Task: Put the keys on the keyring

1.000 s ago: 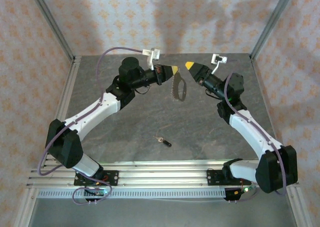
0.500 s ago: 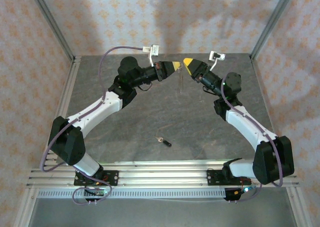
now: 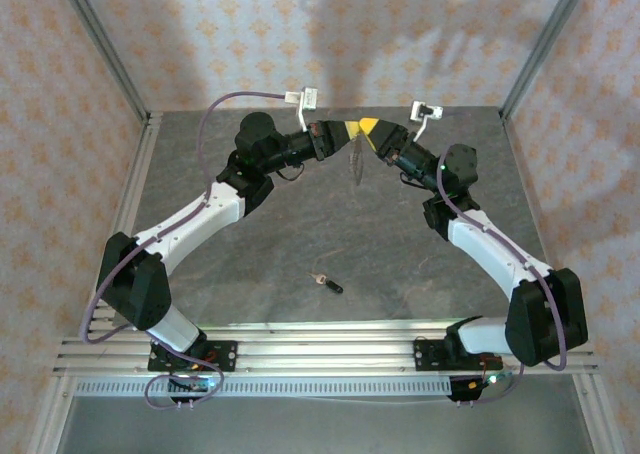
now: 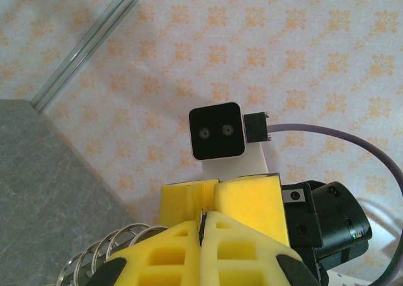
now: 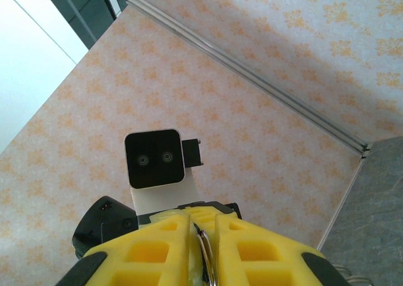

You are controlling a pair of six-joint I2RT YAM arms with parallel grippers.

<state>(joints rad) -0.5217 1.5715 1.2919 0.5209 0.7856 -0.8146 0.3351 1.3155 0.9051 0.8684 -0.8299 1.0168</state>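
The keyring (image 3: 354,159) hangs in the air at the back of the table, between my two gripper tips. My left gripper (image 3: 347,131) is shut on its top; in the left wrist view a dark sliver sits pinched between the yellow fingers (image 4: 203,220), and the ring's metal coils (image 4: 104,251) show at lower left. My right gripper (image 3: 372,127) meets it nose to nose. In the right wrist view the gripper (image 5: 203,222) has closed to a narrow slot around a loop of the keyring (image 5: 204,248). The black-headed key (image 3: 327,281) lies alone on the grey table, near the front.
Patterned walls and metal corner posts (image 3: 538,46) close in the back and sides. An aluminium rail (image 3: 320,359) runs along the near edge. Each wrist camera faces the other: the right one (image 4: 216,131), the left one (image 5: 154,160).
Both grippers have come together at the back of the table. The right jaws have narrowed around the keyring. The keyring now hangs higher and shorter between the tips. The key has not moved.
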